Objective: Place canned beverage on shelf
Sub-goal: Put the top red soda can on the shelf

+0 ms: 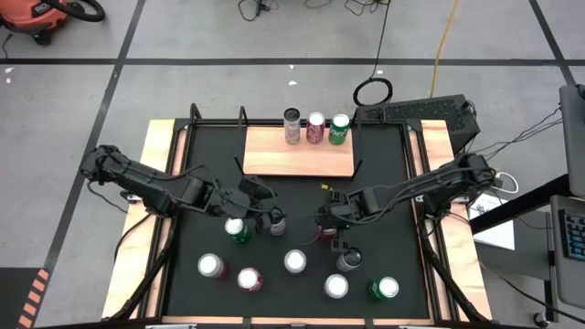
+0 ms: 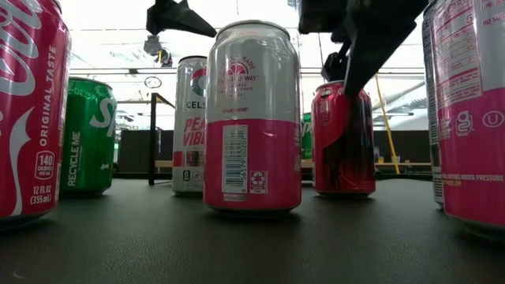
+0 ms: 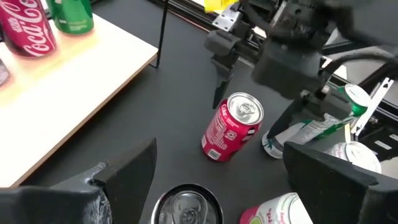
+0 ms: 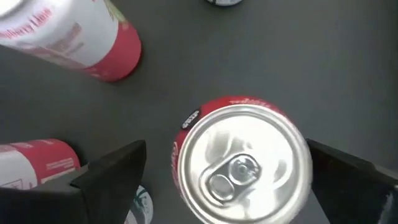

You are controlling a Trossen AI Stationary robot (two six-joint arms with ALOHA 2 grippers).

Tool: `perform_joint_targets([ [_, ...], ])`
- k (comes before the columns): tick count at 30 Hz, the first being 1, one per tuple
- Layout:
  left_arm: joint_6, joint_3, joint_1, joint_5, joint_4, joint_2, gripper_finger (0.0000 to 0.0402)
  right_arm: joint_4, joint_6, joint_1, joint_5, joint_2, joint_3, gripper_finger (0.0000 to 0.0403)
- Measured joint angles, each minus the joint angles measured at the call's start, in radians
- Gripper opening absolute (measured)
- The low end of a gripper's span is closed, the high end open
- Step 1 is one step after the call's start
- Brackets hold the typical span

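nearest the front edge of the black mat (image 1: pixel 384 183): a row of loose cans standing upright, among them a white-and-pink can (image 2: pixel 252 118) and a green can (image 1: pixel 384 290) at the right end. just behind that row, a red cola can (image 4: pixel 239 165) upright on the mat, well short of the shelf (image 1: pixel 297 160). right end effector (image 1: pixel 325 222) poised directly over that red can, fingers (image 4: pixel 106 177) spread wide on either side of its rim, not visibly touching it. level with it and to its left, left end effector (image 1: pixel 265 217) also spread wide, hovering above a silver-topped can (image 3: pixel 188 206) with nothing pinched; a green can (image 1: pixel 239 230) just beside it. beyond both, the shelf lying flat at the far middle of the mat, a light-brown board with black brackets at its ends. along the shelf's far edge, three cans upright abreast: a silver one (image 1: pixel 292 126), a red cola one (image 1: pixel 315 128), a green one (image 1: pixel 340 129). near half of the board bare. mat edged by wooden strips on the surface.
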Motion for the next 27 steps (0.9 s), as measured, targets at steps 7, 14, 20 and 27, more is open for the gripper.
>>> perform_joint_targets([
  [7, 0.0, 0.0, 0.007, 0.043, 0.0, 0.0, 0.0352, 0.001, 0.037, -0.006, -0.025, 0.041, 0.002, 0.0393],
  [14, 0.0, 0.0, 0.007, 0.05, 0.0, 0.0, 0.0352, -0.001, 0.042, -0.014, -0.016, 0.045, -0.002, 0.0391],
  [20, 0.0, 0.0, 0.007, 0.05, 0.0, 0.0, 0.0352, 0.015, 0.045, -0.017, -0.017, 0.046, -0.002, 0.0391],
  [27, 0.0, 0.0, 0.007, 0.05, -0.001, 0.0, 0.0352, 0.064, 0.048, -0.02, -0.019, 0.044, -0.002, 0.0376],
])
